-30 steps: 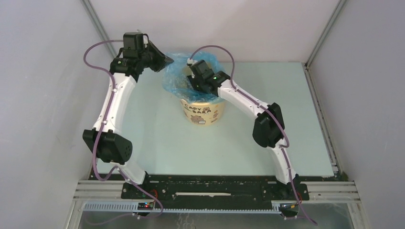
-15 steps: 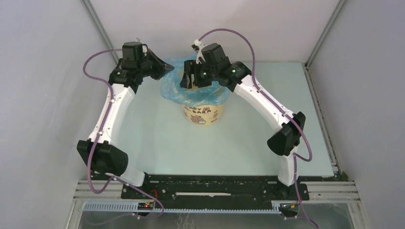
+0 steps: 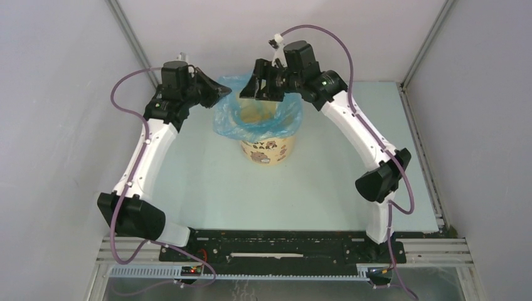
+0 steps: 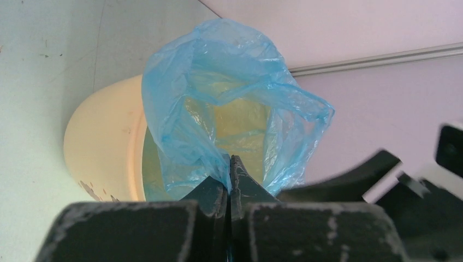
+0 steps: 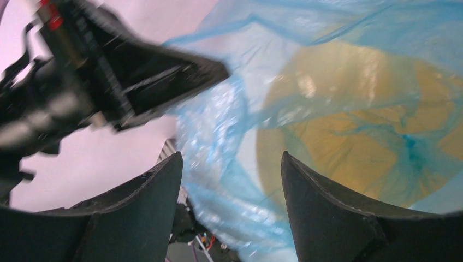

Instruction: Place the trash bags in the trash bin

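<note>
The trash bin (image 3: 266,150), a small pale-yellow bucket with brown lettering, stands at the middle back of the table. The light-blue trash bag (image 3: 251,122) sits in it, its film draped over the rim and its mouth spread open. My left gripper (image 3: 226,90) is shut on the bag's left edge and holds it up above the rim; the left wrist view shows the film (image 4: 229,82) pinched between the closed tips (image 4: 230,164), with the bin (image 4: 104,142) below. My right gripper (image 3: 252,93) hovers open above the bin's far rim, nothing between its fingers (image 5: 232,158). Below it the bag (image 5: 218,131) lines the yellow interior (image 5: 355,109).
White walls with metal corner rails (image 3: 132,34) close in the back and both sides. The two arms reach toward each other over the bin, their grippers close together. The left gripper's body (image 5: 158,76) shows blurred in the right wrist view.
My right gripper has risen out of the bin, moved back and up, and widened. The bag's mouth now stands open over the rim. The left gripper shifted slightly toward me, still gripping.
</note>
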Controlling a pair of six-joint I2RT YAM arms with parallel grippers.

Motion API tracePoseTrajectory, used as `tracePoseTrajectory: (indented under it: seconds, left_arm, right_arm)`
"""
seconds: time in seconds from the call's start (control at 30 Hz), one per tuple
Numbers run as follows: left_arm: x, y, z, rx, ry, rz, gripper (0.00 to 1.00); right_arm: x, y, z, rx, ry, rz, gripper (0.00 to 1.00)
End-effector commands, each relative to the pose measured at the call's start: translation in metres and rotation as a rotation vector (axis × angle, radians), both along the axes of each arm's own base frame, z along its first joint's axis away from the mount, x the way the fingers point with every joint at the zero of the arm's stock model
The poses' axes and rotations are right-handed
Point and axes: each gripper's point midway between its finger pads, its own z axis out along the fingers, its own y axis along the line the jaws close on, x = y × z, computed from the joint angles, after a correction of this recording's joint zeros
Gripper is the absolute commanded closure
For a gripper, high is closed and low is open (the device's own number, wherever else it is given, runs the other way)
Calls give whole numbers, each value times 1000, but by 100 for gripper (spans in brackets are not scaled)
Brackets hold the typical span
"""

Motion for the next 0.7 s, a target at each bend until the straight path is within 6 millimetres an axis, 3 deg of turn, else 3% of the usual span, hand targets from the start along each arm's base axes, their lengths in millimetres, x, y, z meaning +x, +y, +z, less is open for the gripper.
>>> tracePoseTrajectory:
  seconds: [0.0,0.1,0.2,0.33,0.4,0.53,0.67]
  left_arm:
    - [0,-2,26,-19,-92,-8,100]
    - [-1,-3,31,-25,-106,-15,100]
    - [-2,-3,36,-27,-124,-16,100]
    - [-2,-2,41,-30,-134,-11,100]
    - [-3,-3,43,-40,-137,-13,100]
    - [-4,-4,45,-48,-139,-17,100]
    - [-7,-5,43,-59,-129,-26,100]
  right_arm:
    - [-39,-21,62,19,-142,18,24]
    - [-30,-57,68,-21,-193,-92,22]
    - [-16,-99,60,-89,-193,-207,22]
    - [-6,-150,30,-220,-147,-345,14]
    - [-6,-154,14,-244,-135,-347,8]
    - [2,-145,0,-202,-100,-355,6]
    - [13,-124,-4,-177,-102,-349,12]
